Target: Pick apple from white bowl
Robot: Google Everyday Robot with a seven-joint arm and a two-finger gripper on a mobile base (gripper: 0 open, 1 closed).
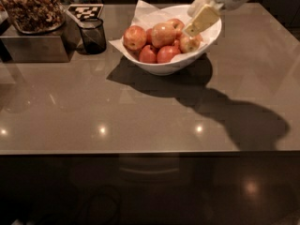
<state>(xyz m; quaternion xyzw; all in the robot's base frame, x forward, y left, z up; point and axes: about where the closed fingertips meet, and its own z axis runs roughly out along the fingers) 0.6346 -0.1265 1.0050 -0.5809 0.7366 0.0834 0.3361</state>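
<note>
The white bowl (165,67) stands at the back middle of the brown table, lined with crumpled white paper (146,14). It holds several red-orange apples; the largest apple (163,33) lies on top in the middle. A smaller apple (189,44) with a pale patch lies at the bowl's right side. My gripper (196,26) comes in from the top right, pale yellow below a white wrist. It hangs over the bowl's right part, its tip just above the smaller apple and beside the top one.
A small dark see-through cup (92,35) stands left of the bowl. Behind it lies a black-and-white marker tag (85,11). A metal box (33,46) with a jar of nuts on top sits at the far left. The table's front edge (140,152) runs across below.
</note>
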